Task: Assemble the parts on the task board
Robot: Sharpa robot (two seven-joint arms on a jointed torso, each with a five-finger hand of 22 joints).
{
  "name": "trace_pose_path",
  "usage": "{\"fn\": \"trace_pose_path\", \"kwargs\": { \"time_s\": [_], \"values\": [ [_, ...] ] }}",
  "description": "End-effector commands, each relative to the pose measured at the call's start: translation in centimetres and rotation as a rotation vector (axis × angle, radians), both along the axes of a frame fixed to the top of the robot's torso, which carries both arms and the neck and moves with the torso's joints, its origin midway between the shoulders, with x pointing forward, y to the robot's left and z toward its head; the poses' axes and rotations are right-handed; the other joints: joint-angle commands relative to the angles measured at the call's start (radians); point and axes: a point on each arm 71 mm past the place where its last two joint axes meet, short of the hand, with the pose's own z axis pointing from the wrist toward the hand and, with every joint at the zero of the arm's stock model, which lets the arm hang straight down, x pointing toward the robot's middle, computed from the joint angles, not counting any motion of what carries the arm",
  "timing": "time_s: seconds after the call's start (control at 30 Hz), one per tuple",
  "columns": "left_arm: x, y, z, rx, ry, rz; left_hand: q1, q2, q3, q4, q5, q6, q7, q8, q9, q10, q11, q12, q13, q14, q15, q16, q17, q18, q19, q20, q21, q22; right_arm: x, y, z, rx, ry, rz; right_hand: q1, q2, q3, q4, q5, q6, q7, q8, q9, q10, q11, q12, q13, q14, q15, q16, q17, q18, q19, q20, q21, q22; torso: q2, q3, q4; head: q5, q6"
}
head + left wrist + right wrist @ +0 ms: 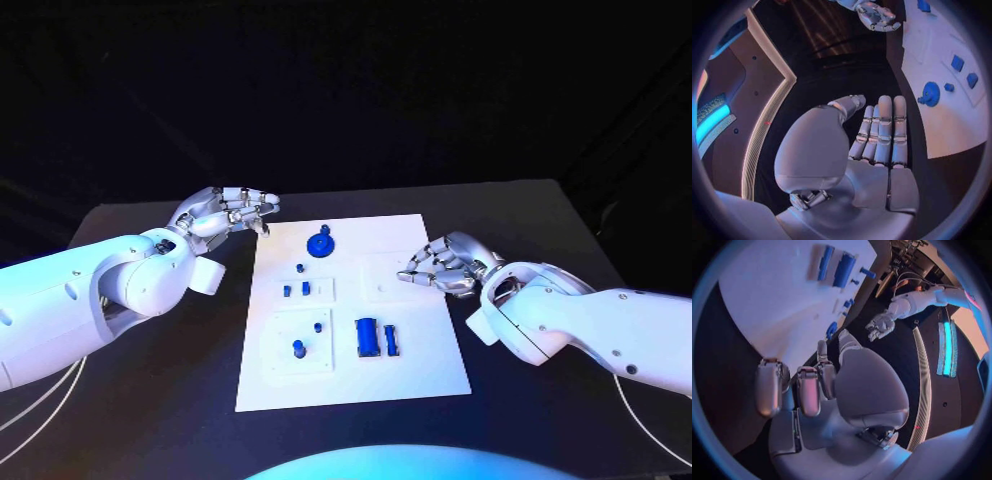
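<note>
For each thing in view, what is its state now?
Left hand: holds nothing, beside the board's far left corner.
Right hand: holds nothing, fingers curled, over the board's right edge.
Task board: flat on the table.
Blue gear part: lies on the board.

The small blue parts [304, 289] on the task board [418, 370] are too small in the head view to tell their shapes. In the right wrist view the board's far portion runs off the upper left of the frame. In the left wrist view the board is cut by the right edge, and the right hand [877, 17] at the top has its fingers curled.
</note>
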Motion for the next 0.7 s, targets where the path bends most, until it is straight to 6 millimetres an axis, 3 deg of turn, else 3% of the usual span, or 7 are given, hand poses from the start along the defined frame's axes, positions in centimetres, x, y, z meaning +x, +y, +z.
{"fn": "trace_pose_path", "kwargs": {
  "time_s": [0.03,0.17,0.37,0.53,0.57,0.6,0.7],
  "values": [
    [0.6,0.6,-0.2,-0.095,0.012,0.087,-0.011,-0.002,-0.011,0.014,-0.007,-0.014,0.008,0.009,-0.001,-0.010,0.001,0.008,-0.003,-0.033,0.005,-0.039,-0.021,0.013,-0.013,0.006,-0.056,-0.036,2.4,-0.6,0.8,0.209,-0.098,-0.036,0.042,0.007,0.015,-0.001,0.016,-0.024,0.012,-0.004,0.001,-0.075,0.010,-0.146,0.092,0.033,0.010,-0.070,0.051,0.033,-0.045,0.010,-0.175,0.115,-0.018,-0.0148,-0.0081,0.004,0.031],
    [1.3,1.1,-0.7,-0.117,0.001,0.153,-0.010,-0.009,-0.037,0.047,-0.021,-0.033,0.013,0.022,-0.004,-0.026,0.012,-0.005,-0.030,-0.111,0.027,-0.171,-0.086,0.011,-0.034,0.032,-0.218,-0.142,5.3,-1.4,0.7,0.301,-0.110,-0.094,0.109,0.006,0.052,0.000,0.040,-0.104,0.050,-0.020,-0.022,-0.390,0.046,-0.668,-0.201,-0.177,0.046,-0.436,-0.327,0.127,-0.284,0.044,-0.879,-0.177,-0.025,-0.0175,-0.0094,0.012,0.068],
    [2.8,1.6,-1.3,-0.143,-0.057,0.274,0.014,-0.014,-0.070,0.091,-0.037,-0.069,-0.010,0.014,-0.042,0.017,0.045,-0.168,-0.070,-0.211,0.084,-0.511,-0.203,0.008,-0.079,0.101,-0.568,-0.375,8.7,-2.1,0.3,0.398,-0.126,-0.145,0.115,-0.007,0.102,-0.001,0.047,-0.162,0.084,-0.039,-0.082,-0.487,0.094,-0.908,-0.540,-0.402,0.098,-0.825,-0.587,0.125,-0.374,0.097,-1.116,-0.419,-0.044,-0.0211,-0.0089,0.025,0.105],
    [4.0,1.7,-1.9,-0.141,-0.112,0.372,0.027,0.000,-0.098,0.107,-0.037,-0.070,-0.018,-0.019,-0.082,0.042,0.048,-0.314,-0.071,-0.251,0.109,-0.711,-0.251,-0.020,-0.087,0.103,-0.737,-0.492,10.8,-2.2,-0.2,0.448,-0.136,-0.160,0.120,-0.020,0.163,-0.003,0.027,-0.143,0.102,-0.097,-0.157,-0.468,0.132,-1.101,-0.918,-0.460,0.146,-1.153,-0.802,0.128,-0.476,0.164,-1.191,-0.758,-0.055,-0.0190,-0.0083,0.035,0.128],
    [3.5,1.0,-2.1,-0.106,-0.033,0.251,-0.396,0.182,-0.521,-0.054,-0.325,-0.810,-0.207,-0.322,-0.294,-0.764,-0.161,-0.602,-0.132,-0.929,-0.087,-1.080,-0.375,-0.169,-0.751,-0.188,-0.934,-0.637,10.2,-2.4,-0.2,0.319,-0.133,-0.191,-0.310,0.118,-0.026,-0.290,-0.178,-0.962,-0.099,-0.332,-0.550,-1.437,-0.023,-1.277,-1.310,-0.764,0.047,-1.496,-1.308,-0.054,-1.460,-0.059,-1.248,-1.308,-0.043,-0.0201,-0.0090,0.027,0.111],
    [3.5,0.9,-2.2,-0.105,-0.033,0.252,-0.408,0.182,-0.521,-0.054,-0.325,-0.810,-0.207,-0.322,-0.294,-0.764,-0.161,-0.602,-0.132,-0.929,-0.087,-1.080,-0.375,-0.169,-0.751,-0.188,-0.934,-0.637,10.2,-2.3,-0.2,0.321,-0.133,-0.191,-0.329,0.118,-0.026,-0.290,-0.178,-0.962,-0.099,-0.332,-0.550,-1.437,-0.023,-1.277,-1.310,-1.465,0.047,-1.496,-1.308,-0.054,-1.460,-0.059,-1.248,-1.308,-0.044,-0.0201,-0.0090,0.027,0.112],
    [3.3,0.6,-2.2,-0.101,-0.033,0.259,-0.513,0.182,-0.521,-0.054,-0.325,-0.810,-0.207,-0.322,-0.294,-0.764,-0.161,-0.602,-0.132,-0.929,-0.087,-1.080,-0.375,-0.169,-0.751,-0.188,-0.934,-0.637,9.9,-2.0,-0.2,0.349,-0.136,-0.193,-0.443,0.118,-0.026,-0.290,-0.178,-0.962,-0.099,-0.332,-0.550,-1.437,-0.023,-1.277,-1.310,-1.465,0.047,-1.496,-1.308,-0.054,-1.460,-0.059,-1.248,-1.308,-0.055,-0.0195,-0.0094,0.031,0.124]
  ]
}}
